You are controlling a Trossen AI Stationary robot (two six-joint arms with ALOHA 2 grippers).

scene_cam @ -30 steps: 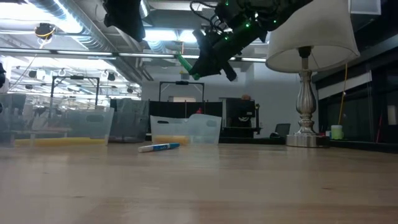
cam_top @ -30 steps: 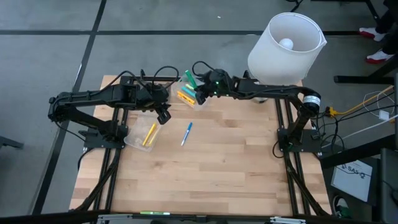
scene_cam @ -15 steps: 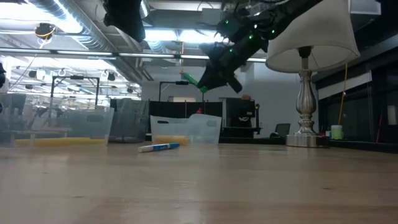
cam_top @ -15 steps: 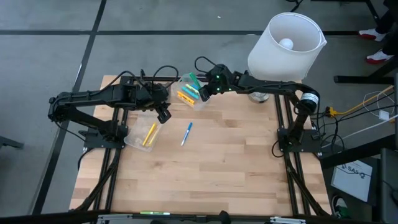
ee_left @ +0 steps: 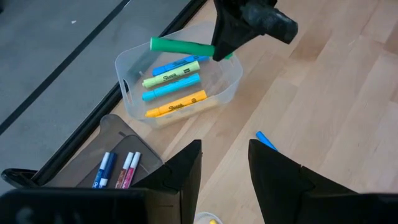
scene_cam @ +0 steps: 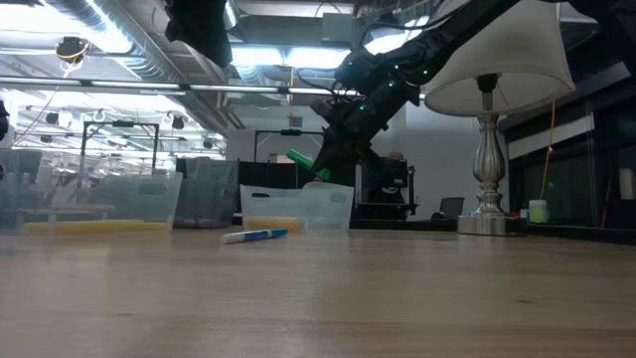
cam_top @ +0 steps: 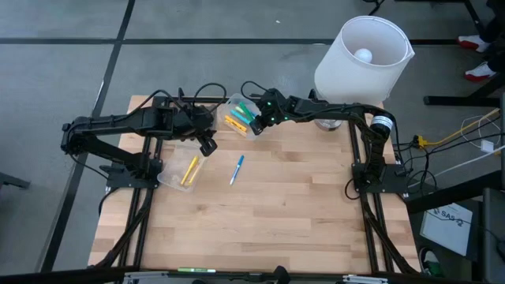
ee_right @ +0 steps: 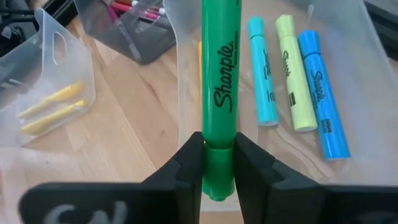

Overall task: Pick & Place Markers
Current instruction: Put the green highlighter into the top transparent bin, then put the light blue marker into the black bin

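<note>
Right gripper [ee_right: 219, 163] dropped lower over the bin [ee_right: 373, 93], fingers pinching green marker [ee_right: 220, 93]; release looks close. Left gripper [ee_left: 225, 165] idle, fingers spread.

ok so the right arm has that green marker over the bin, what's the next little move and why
Probably lower a touch more, then open the right hand. It is shut on the green marker, which hangs over the clear bin where light blue, yellow-green, blue and orange markers already lie. In the low view the marker sits near the bin's rim, so a short drop should land it inside. The left hand waits open nearby.
</note>
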